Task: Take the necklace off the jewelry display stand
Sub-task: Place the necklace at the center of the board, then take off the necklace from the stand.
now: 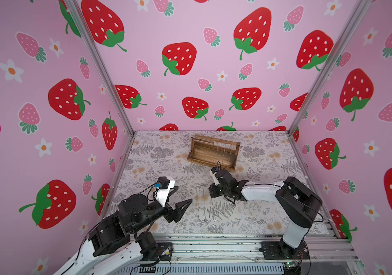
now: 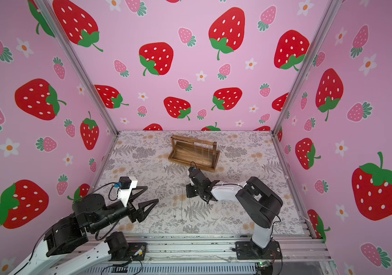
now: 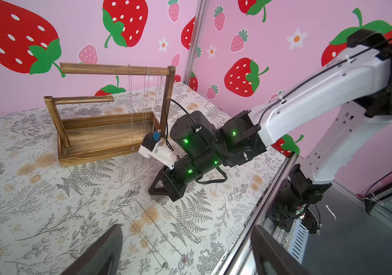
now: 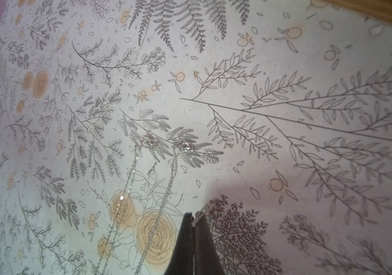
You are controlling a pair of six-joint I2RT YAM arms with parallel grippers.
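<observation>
The brown wooden jewelry display stand [image 1: 204, 162] [image 2: 185, 160] sits at the back middle of the table. Thin silver necklaces [image 3: 145, 100] hang from its top bar. Two more necklaces [image 4: 130, 176] lie stretched out on the cloth in front of it. My right gripper [image 4: 193, 215] [image 3: 150, 191] points down at the cloth beside them, in front of the stand. It is shut, with a short bit of necklace chain [image 4: 199, 212] showing at its tips; the rest is hidden. My left gripper [image 1: 185, 194] [image 3: 185, 228] hovers open to the left with nothing between its fingers.
A flowered cloth [image 1: 261, 209] covers the table. Strawberry-print walls close in the back and both sides. Small pendants [image 3: 198, 240] lie at the near ends of the laid-out chains. A metal rail [image 1: 214, 247] runs along the front edge.
</observation>
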